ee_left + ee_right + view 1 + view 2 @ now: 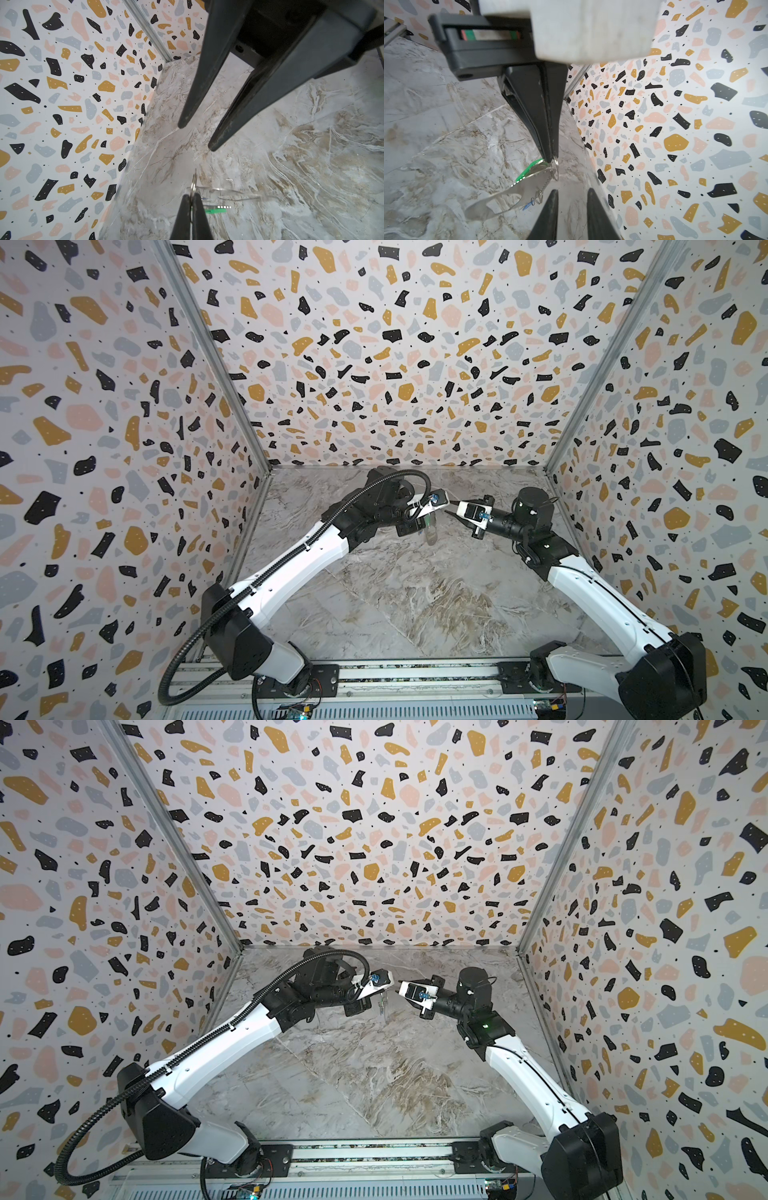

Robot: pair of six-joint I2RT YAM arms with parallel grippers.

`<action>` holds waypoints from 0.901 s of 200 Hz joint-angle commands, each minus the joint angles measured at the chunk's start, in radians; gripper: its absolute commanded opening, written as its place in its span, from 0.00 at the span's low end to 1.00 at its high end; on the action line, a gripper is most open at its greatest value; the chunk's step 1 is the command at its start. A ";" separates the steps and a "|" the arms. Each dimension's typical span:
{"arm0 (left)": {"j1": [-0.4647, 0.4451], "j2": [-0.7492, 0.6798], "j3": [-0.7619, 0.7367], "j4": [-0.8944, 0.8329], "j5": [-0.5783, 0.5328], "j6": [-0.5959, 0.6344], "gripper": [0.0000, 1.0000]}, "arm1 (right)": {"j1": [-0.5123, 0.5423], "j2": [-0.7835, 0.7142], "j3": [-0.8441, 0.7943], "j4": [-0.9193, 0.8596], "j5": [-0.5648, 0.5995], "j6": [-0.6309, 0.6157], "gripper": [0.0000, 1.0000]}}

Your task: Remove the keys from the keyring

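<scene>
My left gripper (550, 159) is shut on a small metal split ring (555, 170), held above the marble floor. From that ring hangs the keyring (508, 197), a flat grey tab with an oval cut-out. One of the keys lies against the tab, and its green tag (529, 169) shows behind it. A sliver of the blue tag (529, 205) peeks out at the tab's lower edge. My right gripper (572, 194) is open and empty, its tips just short of the ring. In both top views the left gripper (430, 516) and the right gripper (448, 513) nearly meet tip to tip.
The marble floor (395, 593) is boxed in by terrazzo-patterned walls (374, 364) at the back and on both sides. Both arms reach in from the rail (415, 676) at the front, and a black cable hose (187, 655) loops beside the left arm's base.
</scene>
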 commanded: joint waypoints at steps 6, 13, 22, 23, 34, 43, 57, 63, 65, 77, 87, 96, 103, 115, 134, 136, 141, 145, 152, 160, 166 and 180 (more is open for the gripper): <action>-0.010 -0.004 0.037 -0.014 -0.015 0.024 0.00 | 0.002 0.024 0.054 -0.044 -0.108 0.046 0.23; -0.011 -0.005 0.037 -0.014 -0.015 0.024 0.00 | 0.001 0.030 0.055 -0.039 -0.123 0.058 0.23; -0.012 -0.008 0.037 -0.013 -0.015 0.022 0.00 | 0.001 0.037 0.054 -0.029 -0.147 0.075 0.23; -0.012 -0.008 0.036 -0.013 -0.014 0.021 0.00 | 0.000 0.037 0.054 -0.027 -0.150 0.076 0.23; -0.015 -0.010 0.033 -0.006 -0.012 0.020 0.00 | -0.003 0.044 0.046 -0.003 -0.166 0.104 0.23; -0.016 -0.012 0.026 0.001 -0.011 0.017 0.00 | -0.004 0.048 0.041 0.008 -0.170 0.114 0.22; -0.018 -0.016 0.019 0.008 -0.005 0.013 0.00 | -0.003 0.055 0.036 0.022 -0.179 0.130 0.22; -0.018 -0.017 0.018 0.012 -0.002 0.014 0.00 | -0.004 0.059 0.036 0.024 -0.181 0.135 0.21; -0.018 -0.016 0.017 0.012 -0.001 0.013 0.00 | -0.003 0.060 0.036 0.026 -0.182 0.138 0.21; -0.019 -0.017 0.012 0.019 0.005 0.013 0.00 | -0.004 0.066 0.036 0.032 -0.182 0.146 0.21; -0.018 -0.019 0.010 0.020 0.010 0.013 0.00 | -0.004 0.071 0.037 0.039 -0.177 0.156 0.20; -0.019 -0.022 0.007 0.022 0.013 0.015 0.00 | -0.004 0.076 0.037 0.043 -0.175 0.162 0.19; -0.019 -0.025 0.005 0.026 0.014 0.015 0.00 | -0.003 0.078 0.036 0.052 -0.174 0.171 0.19; -0.019 -0.029 -0.003 0.031 0.020 0.018 0.00 | -0.003 0.082 0.032 0.063 -0.168 0.182 0.18; -0.019 -0.040 -0.019 0.046 0.026 0.018 0.00 | -0.006 0.089 0.030 0.071 -0.166 0.195 0.18; -0.019 -0.041 -0.020 0.046 0.027 0.018 0.00 | -0.006 0.089 0.030 0.072 -0.166 0.196 0.18; -0.019 -0.042 -0.022 0.047 0.029 0.019 0.00 | -0.006 0.091 0.031 0.072 -0.169 0.197 0.17; -0.019 -0.042 -0.022 0.048 0.029 0.020 0.00 | -0.006 0.093 0.031 0.072 -0.172 0.200 0.17; -0.019 -0.041 -0.024 0.048 0.028 0.020 0.00 | -0.006 0.095 0.030 0.077 -0.176 0.203 0.17; -0.019 -0.041 -0.022 0.044 0.029 0.022 0.00 | -0.006 0.095 0.029 0.083 -0.179 0.205 0.17; -0.019 -0.040 -0.022 0.043 0.031 0.022 0.00 | -0.006 0.095 0.027 0.089 -0.183 0.209 0.16; -0.019 -0.038 -0.020 0.039 0.035 0.026 0.00 | -0.007 0.095 0.024 0.099 -0.186 0.217 0.15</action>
